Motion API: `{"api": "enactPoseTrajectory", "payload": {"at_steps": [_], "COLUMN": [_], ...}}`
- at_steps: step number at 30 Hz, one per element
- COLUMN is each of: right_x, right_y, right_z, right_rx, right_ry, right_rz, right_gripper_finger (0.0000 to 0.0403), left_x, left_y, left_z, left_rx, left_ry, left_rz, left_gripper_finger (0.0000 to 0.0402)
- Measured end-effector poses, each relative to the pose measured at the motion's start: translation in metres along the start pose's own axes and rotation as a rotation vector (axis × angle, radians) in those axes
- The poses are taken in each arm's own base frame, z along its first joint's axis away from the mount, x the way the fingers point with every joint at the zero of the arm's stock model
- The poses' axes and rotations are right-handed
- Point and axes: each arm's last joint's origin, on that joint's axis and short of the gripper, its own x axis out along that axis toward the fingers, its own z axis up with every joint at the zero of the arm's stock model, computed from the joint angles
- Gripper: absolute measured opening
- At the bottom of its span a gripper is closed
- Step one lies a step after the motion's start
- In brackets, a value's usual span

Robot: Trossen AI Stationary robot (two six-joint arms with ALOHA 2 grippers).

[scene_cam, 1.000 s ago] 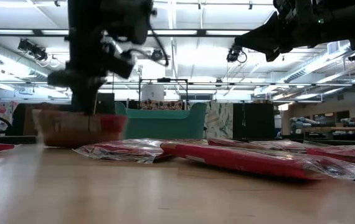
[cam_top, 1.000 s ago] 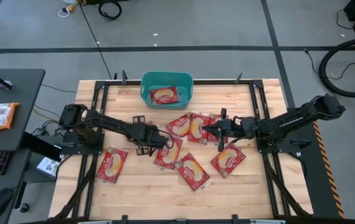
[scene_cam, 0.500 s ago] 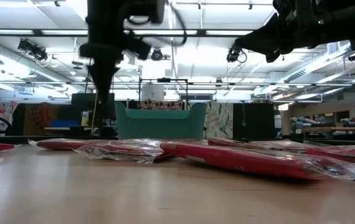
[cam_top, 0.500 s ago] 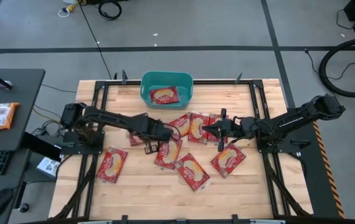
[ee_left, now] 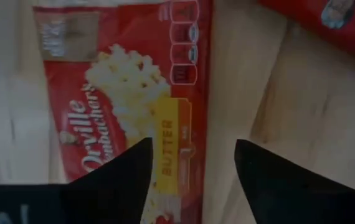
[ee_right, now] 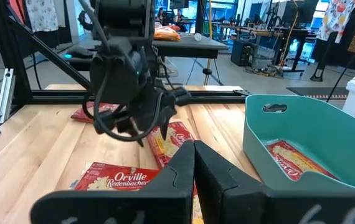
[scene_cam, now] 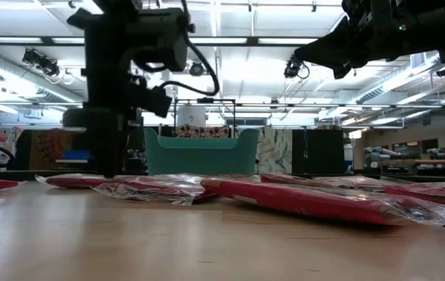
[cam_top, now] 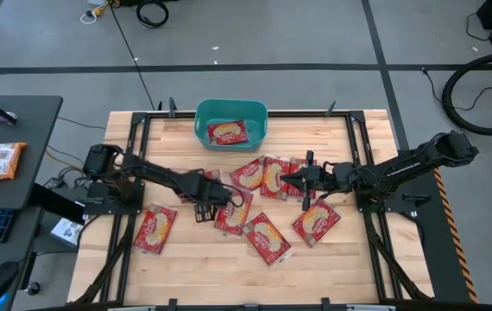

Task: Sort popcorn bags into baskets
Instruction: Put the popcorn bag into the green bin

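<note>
Looking straight down, the teal basket (cam_top: 231, 123), a smooth rounded plastic tub with a rolled rim, sits at the far edge of the pale wooden table (cam_top: 186, 268) and holds one flat red popcorn bag (cam_top: 227, 132); the other popcorn bags (cam_top: 268, 238) lie scattered mid-table, glossy rectangles with cream ovals. From table height, crinkled shiny packets (scene_cam: 300, 199) spread across the planks before the basket (scene_cam: 199, 152). Through the left wrist view, the left gripper (ee_left: 193, 165) hangs with its dark fingers spread above a butter popcorn packet (ee_left: 127, 99), pinching nothing. Through the right wrist view, the right gripper (ee_right: 194, 163) shows its fingers pressed together, empty, beside the basket (ee_right: 314, 134) with its bag (ee_right: 296, 158).
</note>
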Motion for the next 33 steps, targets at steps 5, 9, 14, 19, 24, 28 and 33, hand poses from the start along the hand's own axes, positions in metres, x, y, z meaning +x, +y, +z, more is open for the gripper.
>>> {"api": "enactPoseTrajectory", "payload": {"at_steps": [5,9,14,19,24,28,33], "right_x": [0.000,0.000,0.000,0.000,0.000,0.000,0.000], "right_y": [0.000,0.000,0.000,0.000,0.000,0.000,0.000], "right_z": [0.000,0.000,0.000,0.000,0.000,0.000,0.000], "right_rx": [0.000,0.000,0.001,0.001,0.000,0.000,0.001], "right_ry": [-0.001,0.000,-0.001,-0.001,0.000,0.000,-0.001], "right_rz": [0.000,0.000,0.000,0.000,0.000,0.000,0.000], "right_gripper_finger": [0.0013,0.0013,0.0013,0.0013,0.0013,0.0013,0.0013], "left_x": [0.014,0.020,0.022,0.025,0.025,0.021,-0.003], "left_y": [0.001,0.001,0.001,0.001,0.001,0.001,0.004], "left_z": [-0.011,-0.016,-0.015,-0.015,-0.016,-0.015,-0.002], "left_rx": [0.010,0.011,0.048,0.066,0.072,0.097,0.146], "left_ry": [0.013,0.007,-0.011,-0.012,-0.013,0.006,0.023], "left_rz": [0.053,0.072,0.112,0.138,0.155,0.151,0.141], "left_gripper_finger": [0.0236,0.0222,0.0193,0.0119,0.0018,0.0006,0.0003]}}
